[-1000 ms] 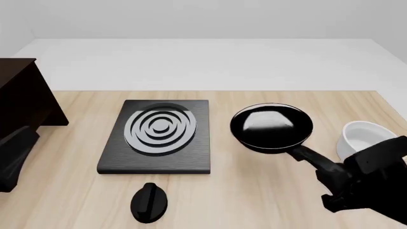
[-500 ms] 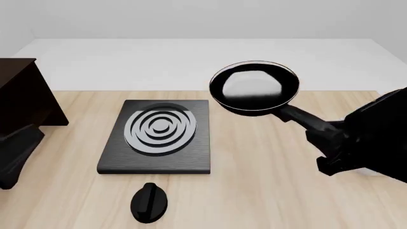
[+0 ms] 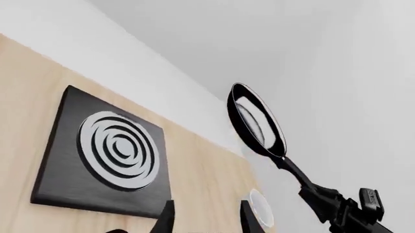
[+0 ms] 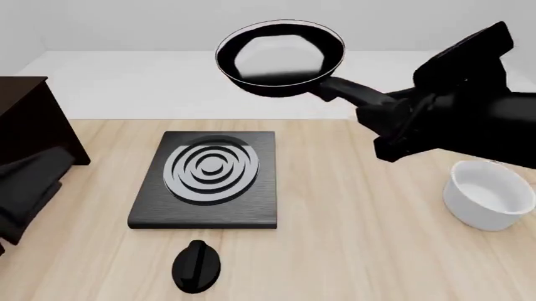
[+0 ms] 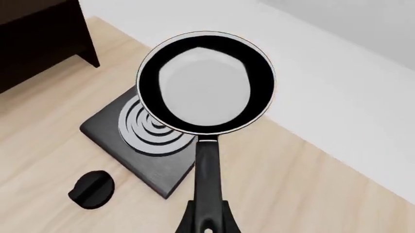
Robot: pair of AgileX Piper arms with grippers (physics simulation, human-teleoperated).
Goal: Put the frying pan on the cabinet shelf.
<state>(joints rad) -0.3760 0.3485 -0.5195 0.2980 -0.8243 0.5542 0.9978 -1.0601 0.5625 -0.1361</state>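
Now the right end effector [image 4: 381,128] pinches the handle of the frying pan [image 4: 280,58], whose long axis runs from it toward the dark cabinet [image 4: 29,122]. High above the stove plate [image 4: 209,179], the pan lies well apart from the cabinet; no shelf board shows. The left end effector [image 3: 204,221] is spread, holding nothing.

The frying pan [image 4: 280,58] is now high in the air, up and to the left of where it sat a second ago on the table to the right of the stove plate [image 4: 207,179]. It hangs above the plate's far right corner, handle trailing right into the right gripper [image 4: 393,125], which has risen with it and remains clamped on the handle. The white bowl [image 4: 489,194], half hidden by that arm before, stands fully in view. At the left edge, the left arm [image 4: 29,191] sits slightly higher.
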